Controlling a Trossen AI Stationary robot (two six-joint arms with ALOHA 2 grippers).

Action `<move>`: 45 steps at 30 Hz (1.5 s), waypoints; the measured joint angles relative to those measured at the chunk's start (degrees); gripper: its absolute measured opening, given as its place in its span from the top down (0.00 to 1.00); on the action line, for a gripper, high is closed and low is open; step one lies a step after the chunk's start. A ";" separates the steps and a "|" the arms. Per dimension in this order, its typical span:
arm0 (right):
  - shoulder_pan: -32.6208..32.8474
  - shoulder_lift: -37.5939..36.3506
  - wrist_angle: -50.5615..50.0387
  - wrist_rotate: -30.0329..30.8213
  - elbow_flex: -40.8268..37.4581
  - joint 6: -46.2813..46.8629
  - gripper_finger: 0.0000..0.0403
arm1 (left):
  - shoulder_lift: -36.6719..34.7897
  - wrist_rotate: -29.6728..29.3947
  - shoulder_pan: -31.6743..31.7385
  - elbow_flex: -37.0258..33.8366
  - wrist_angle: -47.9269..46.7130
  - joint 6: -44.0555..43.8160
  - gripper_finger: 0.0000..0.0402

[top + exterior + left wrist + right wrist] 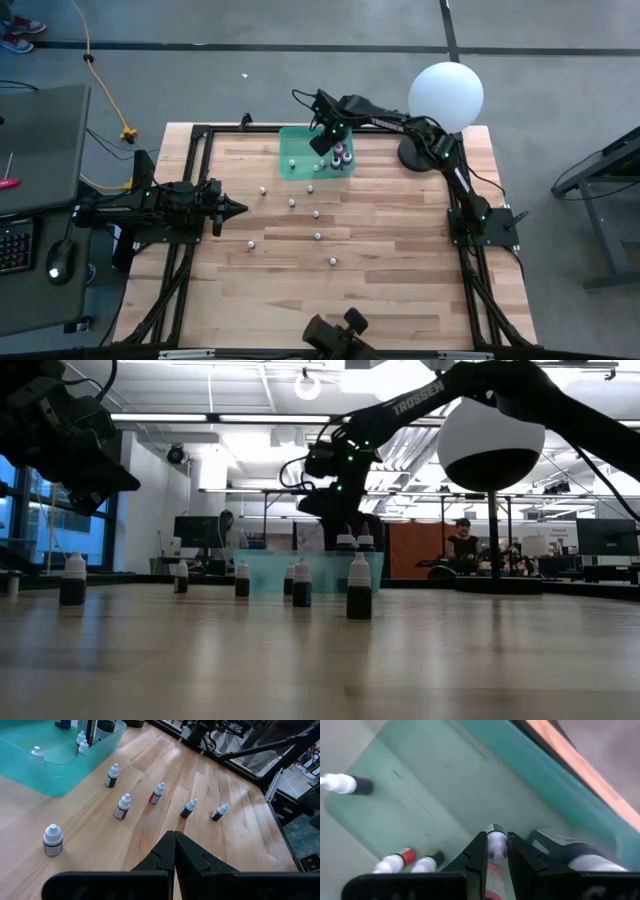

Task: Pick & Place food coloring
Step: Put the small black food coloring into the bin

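The right arm stretches from its base at the table's right edge toward the far middle, elbow raised, wrist angled downward. The right gripper (pixel 327 133) has its 2 fingers (pixel 476 854) nearly together. The left arm lies low along the left side, the left gripper (pixel 238 209) shut, fingers pressed together.

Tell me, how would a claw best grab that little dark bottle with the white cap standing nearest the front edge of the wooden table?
Probably by its narrow white cap and neck, coming straight down from above. The small dark bottle stands upright with bare wooden table all around it, so fingers could likely close on either side without bumping another bottle.
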 joint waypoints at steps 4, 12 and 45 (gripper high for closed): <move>0.15 0.36 -0.42 -0.52 0.00 0.09 0.88 | 0.00 0.02 -0.02 0.02 -0.01 0.00 1.00; 0.42 1.84 -3.11 -0.40 0.00 0.12 0.87 | 0.00 0.02 0.00 0.00 0.00 0.00 1.00; 0.39 1.79 0.94 -3.40 0.00 -2.03 0.57 | 0.00 0.01 0.00 0.02 0.00 0.00 1.00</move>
